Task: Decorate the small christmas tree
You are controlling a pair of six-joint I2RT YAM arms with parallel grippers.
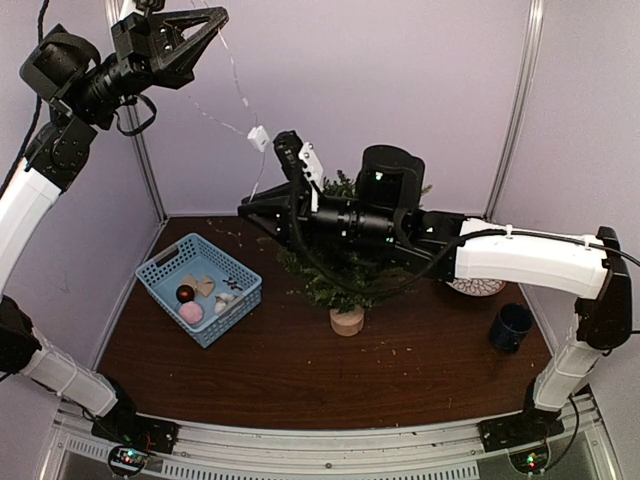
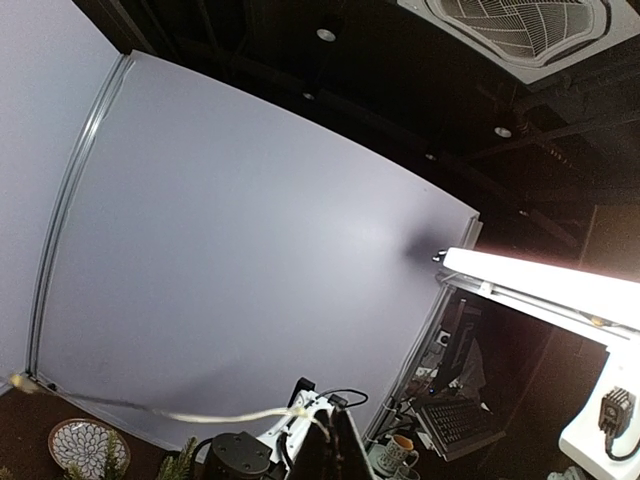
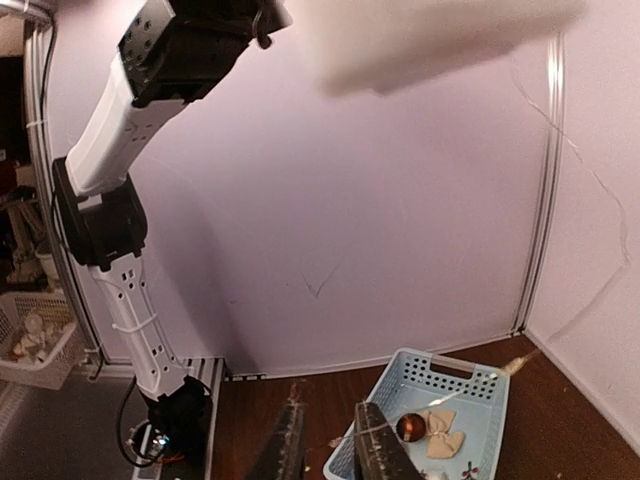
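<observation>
**Held a String of Lights High Above the Little Tree**

Held the string of lights way up with the left gripper, most likely to pull it long and straight and stop it tangling. Seemed pinched shut on one end of the string, going by the thin line hanging from there down to a small white box in the air.

Held the right gripper out over the top of the small christmas tree, close to that white box. Probably there to catch the low part of the string and lay it on the branches. Showed a gap between its two fingers in the wrist view, but nearly shut and closing, with the thin line running between the fingertips.

Found the tree standing upright near the middle of the table on its round wooden base, partly hidden under the right arm. Saw no lights or balls on the branches, so hardly begun.

Saw the blue basket just left of the tree, in easy reach, with a dark red ball and a pink ball inside, likely for later.

Held the left arm tall beside the left wall, wrist tipped over to point right. Held the right arm long and nearly flat, pointing left across the tree.
</observation>
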